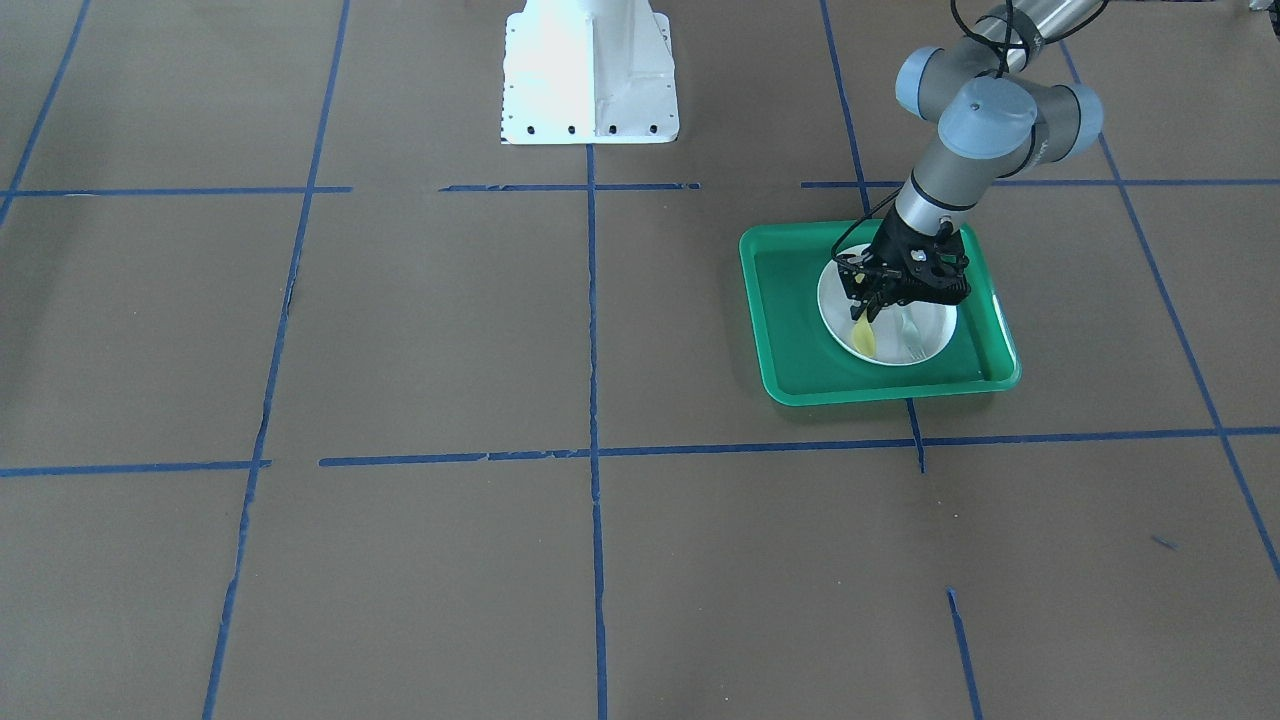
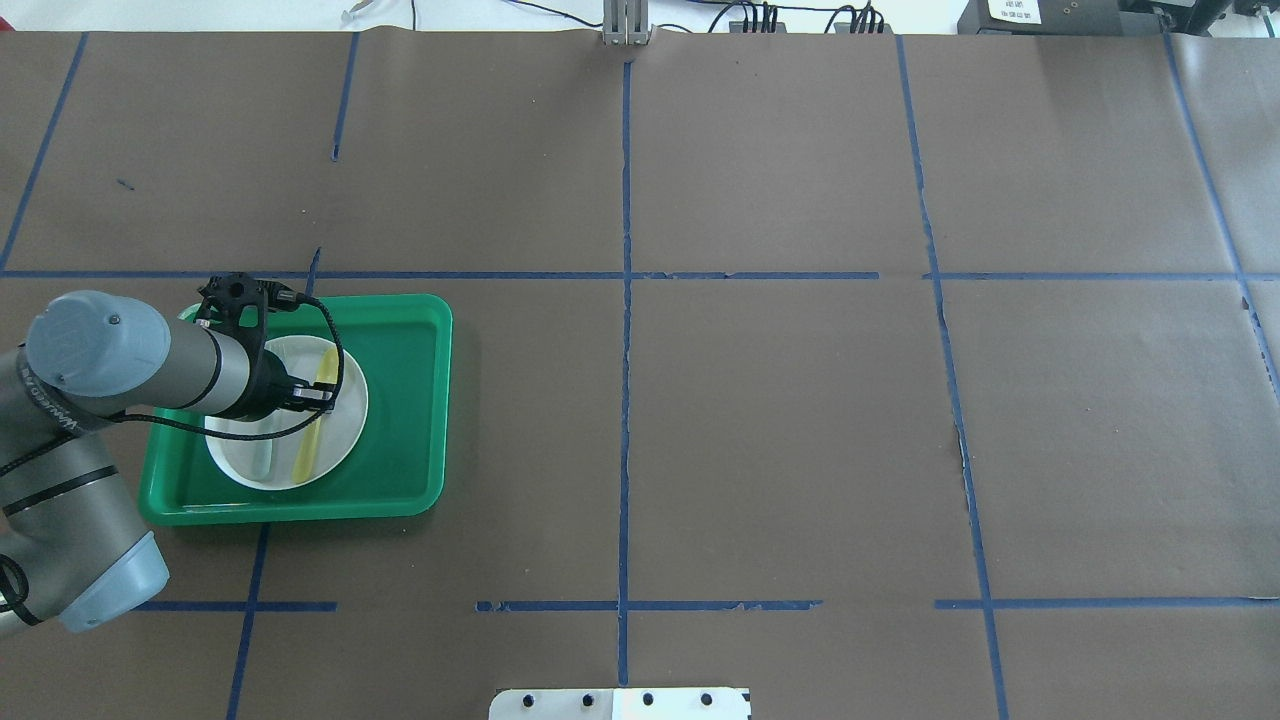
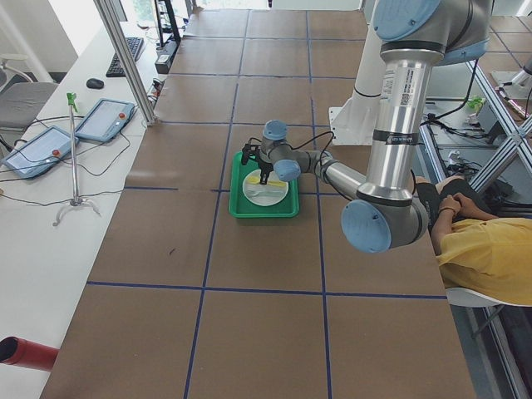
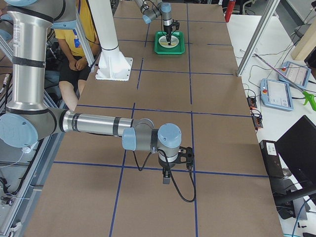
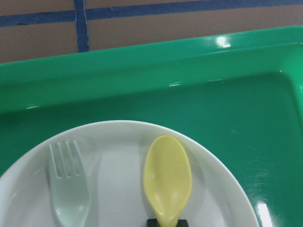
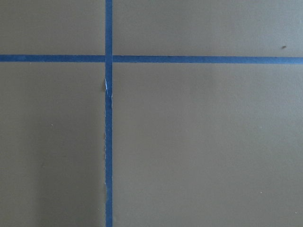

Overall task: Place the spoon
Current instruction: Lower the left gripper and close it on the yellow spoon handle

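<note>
The small yellow spoon lies on the white plate inside the green tray, its bowl pointing away from the robot. My left gripper stands low over the plate, closing on the spoon's neck. The dark fingertips show at the bottom of the left wrist view on either side of the neck. In the overhead view the spoon runs under the gripper. My right gripper shows only in the exterior right view, low over bare table; I cannot tell whether it is open or shut.
A pale grey-green fork lies on the plate beside the spoon, tines pointing the same way. The tray sits on brown paper marked with blue tape lines. The robot's white base stands at the table's edge.
</note>
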`<move>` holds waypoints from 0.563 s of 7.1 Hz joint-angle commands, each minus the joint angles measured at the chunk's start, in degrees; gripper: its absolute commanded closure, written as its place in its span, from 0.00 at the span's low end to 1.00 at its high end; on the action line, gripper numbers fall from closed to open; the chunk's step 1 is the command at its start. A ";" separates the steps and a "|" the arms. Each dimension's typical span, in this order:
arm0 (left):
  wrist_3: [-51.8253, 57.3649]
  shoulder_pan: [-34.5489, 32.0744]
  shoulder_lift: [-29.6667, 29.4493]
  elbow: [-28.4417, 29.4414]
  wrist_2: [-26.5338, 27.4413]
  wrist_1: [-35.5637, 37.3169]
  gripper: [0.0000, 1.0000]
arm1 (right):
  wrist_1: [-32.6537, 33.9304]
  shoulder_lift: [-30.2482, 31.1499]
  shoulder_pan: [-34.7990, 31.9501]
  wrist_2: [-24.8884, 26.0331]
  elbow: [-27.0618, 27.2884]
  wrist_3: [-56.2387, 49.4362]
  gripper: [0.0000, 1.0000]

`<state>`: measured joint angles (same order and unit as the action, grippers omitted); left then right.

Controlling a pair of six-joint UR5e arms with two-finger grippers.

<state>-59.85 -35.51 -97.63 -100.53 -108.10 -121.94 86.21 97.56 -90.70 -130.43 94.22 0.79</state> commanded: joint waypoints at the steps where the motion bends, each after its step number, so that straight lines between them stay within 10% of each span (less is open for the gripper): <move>1: 0.08 -0.08 0.15 -0.71 -0.18 0.03 0.96 | 0.01 0.00 0.00 0.00 0.00 0.00 0.00; 4: 0.26 -2.01 0.16 -6.67 -1.85 9.65 1.00 | 0.01 0.00 0.00 0.00 0.00 0.00 0.00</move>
<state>-59.66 -36.58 -97.05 -104.43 -109.66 -116.89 86.16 97.56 -90.70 -130.43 94.22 0.79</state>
